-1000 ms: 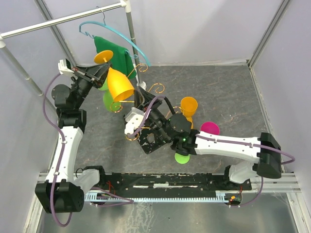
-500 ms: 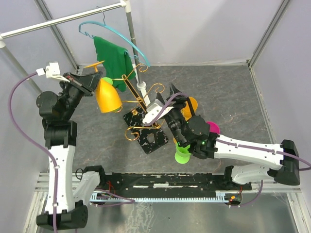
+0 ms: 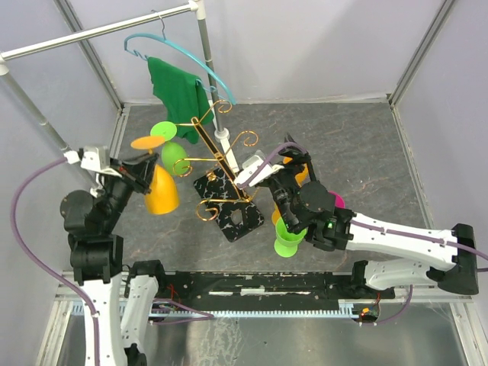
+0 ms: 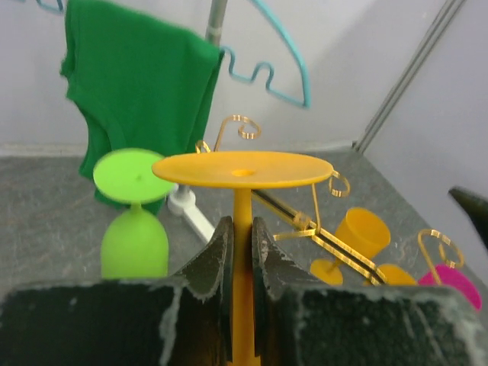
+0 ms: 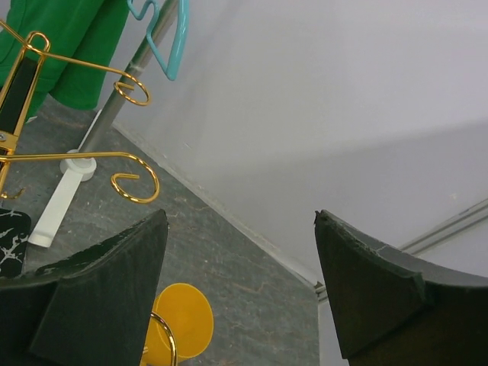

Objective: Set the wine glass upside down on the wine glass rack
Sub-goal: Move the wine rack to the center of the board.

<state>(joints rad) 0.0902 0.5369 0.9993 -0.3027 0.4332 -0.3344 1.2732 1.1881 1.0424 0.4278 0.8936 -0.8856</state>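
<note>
**Holding the orange glass foot-up, left of the rack**

I have the left gripper (image 4: 242, 236) clenched on the stem of the orange wine glass (image 3: 162, 192). The glass is foot up and bowl down, in the air to the left of the wine glass rack (image 3: 227, 217) and clear of its gold arms. A hanging green glass (image 3: 175, 158) sits inverted between my glass and the rack's post; I cannot tell how it is hooked.

The right gripper (image 5: 241, 229) is just right of the rack with its jaws spread wide and nothing between them. Right of the rack I see a second orange glass (image 4: 360, 231), a pink glass (image 3: 334, 201), and a second green glass (image 3: 288, 238) under the right arm. Behind the rack, a green cloth (image 3: 179, 88) hangs on a teal hanger (image 3: 187, 53).
</note>
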